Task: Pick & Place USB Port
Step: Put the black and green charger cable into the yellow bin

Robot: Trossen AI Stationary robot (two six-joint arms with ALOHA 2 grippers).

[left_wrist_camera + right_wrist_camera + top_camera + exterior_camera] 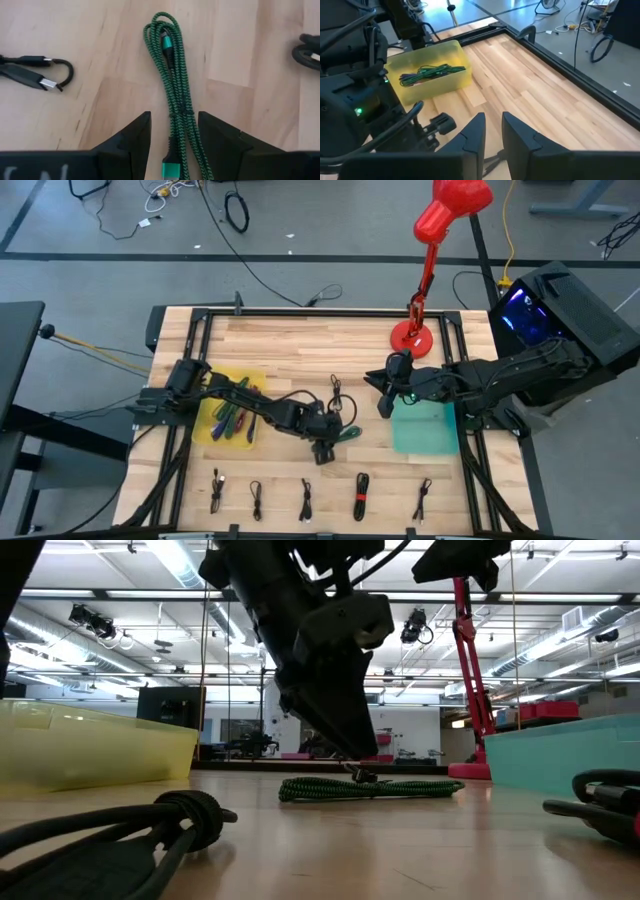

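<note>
left gripper [174,131]: spread open, low over the green cable [174,85], one finger each side of the bundle, no grip.
green cable: flat on the tabletop [300,350] centre, nearer the front edge.
risk: close now and you catch only some strands; the coil unravels and drags on lift.
yellow bin [232,420]: left side, cables already inside.
right gripper [491,131]: narrow gap, empty, parked over the tabletop, left of and behind the teal bin [425,430].
</note>
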